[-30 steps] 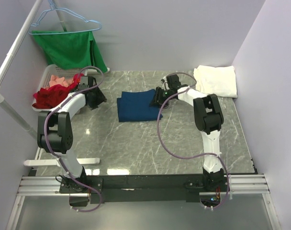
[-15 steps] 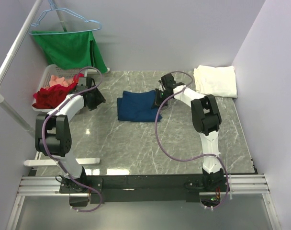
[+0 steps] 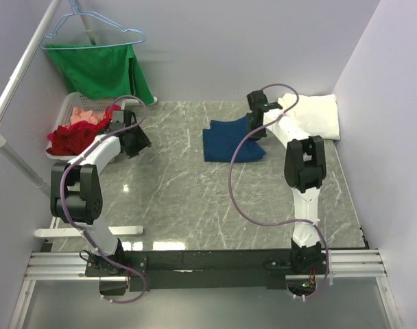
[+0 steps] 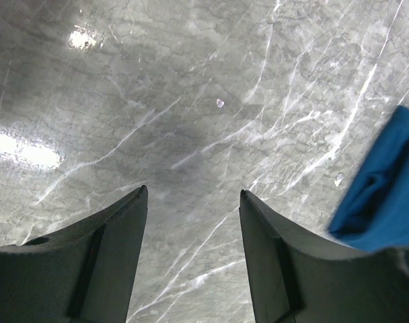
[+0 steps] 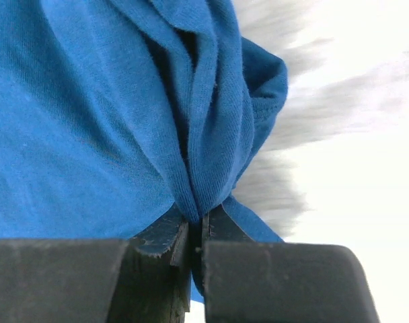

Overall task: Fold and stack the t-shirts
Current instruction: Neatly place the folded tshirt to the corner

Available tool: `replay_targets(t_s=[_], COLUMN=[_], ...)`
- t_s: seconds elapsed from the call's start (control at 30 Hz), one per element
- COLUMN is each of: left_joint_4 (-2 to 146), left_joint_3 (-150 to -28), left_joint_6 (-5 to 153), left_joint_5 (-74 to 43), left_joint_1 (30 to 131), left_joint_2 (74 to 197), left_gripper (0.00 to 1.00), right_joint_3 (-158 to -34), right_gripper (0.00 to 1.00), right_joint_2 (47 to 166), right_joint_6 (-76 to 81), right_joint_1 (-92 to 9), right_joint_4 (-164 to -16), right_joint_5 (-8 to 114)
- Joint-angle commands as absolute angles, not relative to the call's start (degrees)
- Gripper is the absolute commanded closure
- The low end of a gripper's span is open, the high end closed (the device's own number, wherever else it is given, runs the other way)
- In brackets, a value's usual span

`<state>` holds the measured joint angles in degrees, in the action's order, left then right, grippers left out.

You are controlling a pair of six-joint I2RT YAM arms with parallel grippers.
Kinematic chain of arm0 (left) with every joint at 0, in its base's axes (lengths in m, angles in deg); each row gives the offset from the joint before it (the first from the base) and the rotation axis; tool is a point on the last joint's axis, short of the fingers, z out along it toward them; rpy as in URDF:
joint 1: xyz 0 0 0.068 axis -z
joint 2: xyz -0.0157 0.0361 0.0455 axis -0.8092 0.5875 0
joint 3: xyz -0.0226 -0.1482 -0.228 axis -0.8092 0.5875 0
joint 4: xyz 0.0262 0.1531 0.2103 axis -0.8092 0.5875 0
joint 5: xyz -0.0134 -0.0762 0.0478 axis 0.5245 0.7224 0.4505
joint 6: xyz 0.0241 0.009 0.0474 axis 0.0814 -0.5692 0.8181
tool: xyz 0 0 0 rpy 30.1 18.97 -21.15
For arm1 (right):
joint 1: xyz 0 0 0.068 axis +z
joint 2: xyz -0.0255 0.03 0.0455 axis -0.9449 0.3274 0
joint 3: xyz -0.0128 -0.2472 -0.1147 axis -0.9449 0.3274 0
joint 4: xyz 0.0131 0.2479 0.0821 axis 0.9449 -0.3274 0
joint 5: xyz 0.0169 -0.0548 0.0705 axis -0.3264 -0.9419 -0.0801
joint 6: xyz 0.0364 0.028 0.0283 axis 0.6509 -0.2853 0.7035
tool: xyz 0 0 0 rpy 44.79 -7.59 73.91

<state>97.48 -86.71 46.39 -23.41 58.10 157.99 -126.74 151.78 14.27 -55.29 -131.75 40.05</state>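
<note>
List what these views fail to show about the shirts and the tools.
- navy shirt: any chest print is folded out of sight in the top view; the right wrist view shows only bunched cloth.
- white shirt: the right arm covers its left edge from above; a blur in the right wrist view.
- right tool: tips buried in fabric.
- left tool: too small and dark from above.

the right pincer [image 3: 256, 129], pinching a bunched fold of the navy t-shirt [image 3: 229, 142], has swung right and toward the far wall, dragging the shirt across the tabletop [image 3: 195, 199] from the middle. the shirt's right edge now lies just beside the white t-shirt [image 3: 311, 115], more rumpled than 1 second ago.
</note>
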Motion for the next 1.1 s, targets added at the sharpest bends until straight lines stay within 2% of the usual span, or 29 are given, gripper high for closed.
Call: replay_targets(t_s=[0.0,0.2,0.53,0.83,1.07], left_joint_4=[96.6,96.6,97.3,98.6,99.6], left_joint_3=[-88.0,-89.4,-93.9,-98.4,-102.6], left_joint_6=[47.6,47.5,47.0,46.4,45.9], left_joint_5=[-22.7,-22.2,-21.3,-20.3,-20.2], left_joint_1=[57.9,57.9,57.9,57.9,58.6], left_joint_2=[155.8,157.2,161.6,165.8,169.7], left_gripper=[0.38,0.38,0.38,0.38,0.38], right_joint_3=[-133.0,-138.9,-148.8,-158.6,-159.8], right_gripper=[1.0,1.0,1.0,1.0,1.0], right_joint_2=[147.1,148.0,152.1,159.9,163.6], right_joint_6=[11.4,8.4,6.8,9.9,8.8], right_joint_1=[-60.1,-64.8,-67.3,-69.7,-72.2], right_joint_4=[-135.2,-135.8,-133.0,-129.7,-124.0], right_joint_5=[30.8,27.0,14.4,6.4,0.2])
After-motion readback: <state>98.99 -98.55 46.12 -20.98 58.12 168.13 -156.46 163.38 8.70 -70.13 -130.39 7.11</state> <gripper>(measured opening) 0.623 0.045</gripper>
